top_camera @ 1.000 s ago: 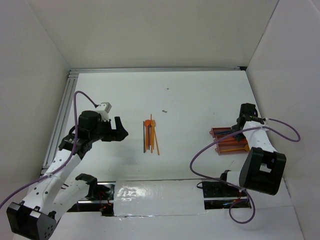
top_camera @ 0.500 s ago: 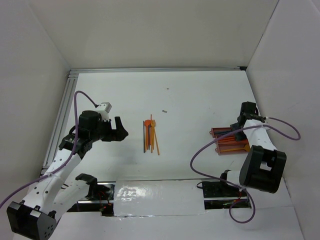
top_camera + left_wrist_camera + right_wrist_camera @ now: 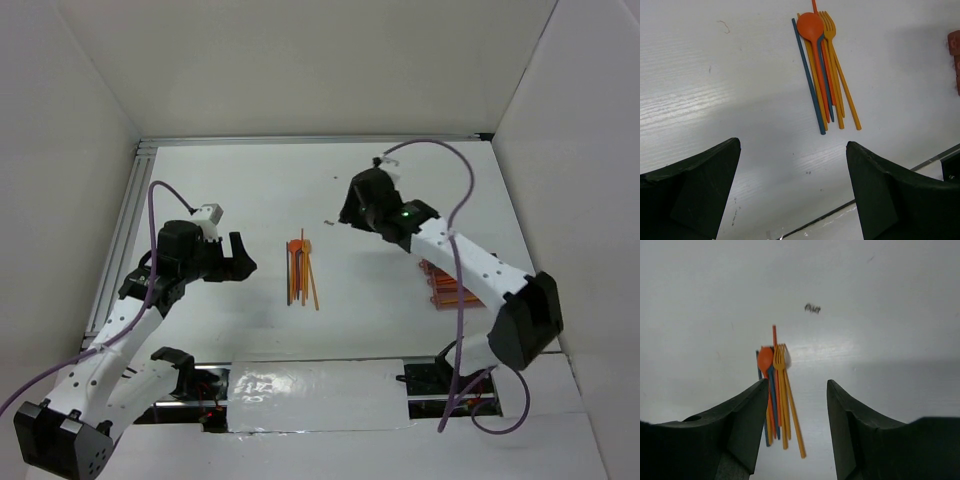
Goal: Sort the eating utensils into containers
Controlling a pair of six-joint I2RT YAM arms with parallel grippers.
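Note:
The eating utensils (image 3: 302,272) lie in a tight bundle mid-table: an orange spoon (image 3: 810,25), a yellow-orange fork (image 3: 828,25), several orange sticks and blue sticks (image 3: 808,75). My left gripper (image 3: 240,262) hovers just left of them, open and empty (image 3: 792,145). My right gripper (image 3: 350,212) hangs above the table behind and right of the bundle, open and empty (image 3: 797,385), and the bundle (image 3: 777,395) shows beyond its left finger. The reddish-brown containers (image 3: 452,287) sit at the right, partly hidden by the right arm; one corner shows (image 3: 955,52).
A small dark speck (image 3: 328,222) lies on the table behind the bundle. Metal rails (image 3: 125,230) run along the left edge and white walls enclose the table. A shiny taped strip (image 3: 320,385) crosses the front edge between the arm bases.
My right gripper opened over the containers, then the arm swung left and back to the table's middle. The left arm and the bundle have not moved.

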